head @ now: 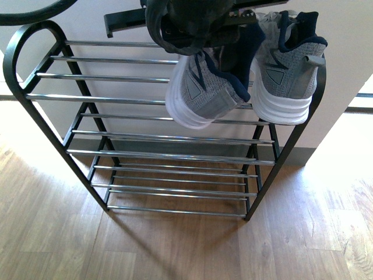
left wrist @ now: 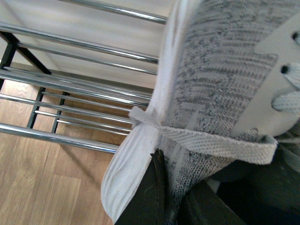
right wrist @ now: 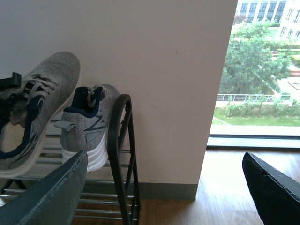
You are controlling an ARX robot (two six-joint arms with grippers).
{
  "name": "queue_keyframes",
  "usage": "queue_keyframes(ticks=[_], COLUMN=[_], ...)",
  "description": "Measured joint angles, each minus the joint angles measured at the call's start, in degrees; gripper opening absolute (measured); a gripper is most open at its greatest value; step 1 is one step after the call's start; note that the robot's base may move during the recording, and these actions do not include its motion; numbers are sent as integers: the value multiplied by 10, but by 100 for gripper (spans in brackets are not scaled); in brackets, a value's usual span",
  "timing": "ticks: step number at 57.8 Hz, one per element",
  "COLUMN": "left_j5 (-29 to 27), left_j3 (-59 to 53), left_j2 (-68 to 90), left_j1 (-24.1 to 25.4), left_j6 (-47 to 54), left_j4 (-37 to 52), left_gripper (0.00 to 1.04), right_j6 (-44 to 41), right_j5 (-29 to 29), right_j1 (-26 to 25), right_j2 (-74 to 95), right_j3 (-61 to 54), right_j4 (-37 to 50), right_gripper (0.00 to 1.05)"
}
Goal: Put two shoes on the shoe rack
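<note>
One grey sneaker point(head: 288, 70) with a white sole and navy lining rests on the top tier at the right end of the shoe rack point(head: 145, 137). My left gripper point(head: 189, 26) is shut on the second grey sneaker point(head: 207, 87) and holds it heel down, over the top tier just left of the first. In the left wrist view the black fingers point(left wrist: 150, 197) pinch the collar of the held sneaker point(left wrist: 220, 93). My right gripper point(right wrist: 164, 187) is open and empty, right of the rack's end frame point(right wrist: 123, 154). Both sneakers show in the right wrist view, the held one point(right wrist: 35, 108) and the resting one point(right wrist: 86, 126). No pale blue slides are in view.
The rack stands on a wood floor point(head: 175, 245) against a pale wall point(right wrist: 154, 70). Its lower chrome tiers point(head: 175, 169) carry nothing. A window point(right wrist: 262, 70) with a low sill is right of the wall.
</note>
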Motion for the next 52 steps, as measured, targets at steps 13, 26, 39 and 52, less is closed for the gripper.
queue_keyframes(ticks=[13,26,39,52], left_j5=[4,55,64,92], left_j3=[-6,-12,-18,-29], left_j2=[-29,-30,-21,-11], left_j1=[12,4,3,7], left_j6=[-49,-104,-137,-160], left_j4=[9,17,-11,-22], left_gripper=[2,2,2,2], right_j6=[0,0,0,0], right_j5=[0,0,0,0], right_j1=[0,0,0,0], right_j2=[0,0,0,0], right_j3=[0,0,0,0], right_j4=[0,0,0,0], right_gripper=[96,96,96,96])
